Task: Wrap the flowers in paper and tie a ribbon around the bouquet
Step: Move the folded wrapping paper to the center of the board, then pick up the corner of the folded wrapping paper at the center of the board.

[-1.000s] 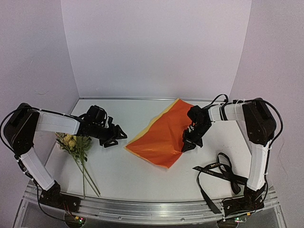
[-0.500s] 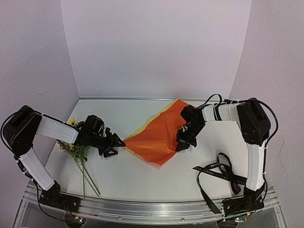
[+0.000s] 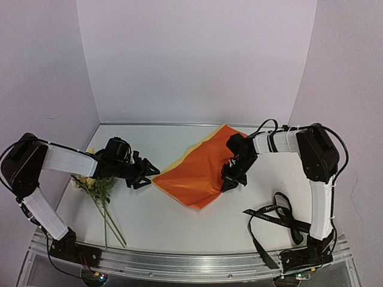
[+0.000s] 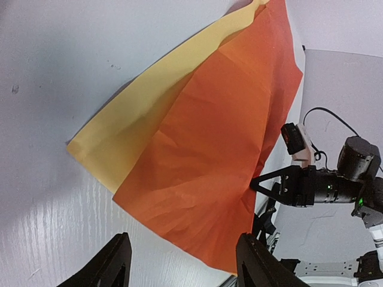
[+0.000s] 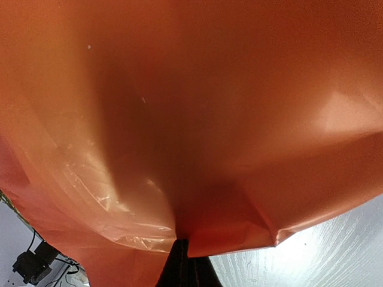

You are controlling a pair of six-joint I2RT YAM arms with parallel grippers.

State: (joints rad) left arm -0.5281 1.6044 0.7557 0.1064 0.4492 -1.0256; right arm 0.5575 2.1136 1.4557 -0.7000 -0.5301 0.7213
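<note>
the paper (image 3: 200, 173) is mid-table, a bit right of centre, partly doubled over so its paler yellow underside shows along the far-left edge. its right edge is pinched in the right gripper (image 3: 230, 179), whose jaws are closed tight on the sheet. in the right wrist view the orange film balloons up from the fingertips, but that side is held down at the table (image 3: 155, 215), probably to drag or flatten the sheet. the left gripper (image 3: 149, 173) sits just beside the paper's left corner with jaws apart and nothing between them, aimed at the sheet, likely set to take that corner. the flowers (image 3: 93, 182) lie at the left edge beside the left arm, stems toward the near side, not on the paper yet. the ribbon (image 3: 278, 218) is looped near the right arm base, well apart, likely waiting for the tie, so wrapping looks barely begun
</note>
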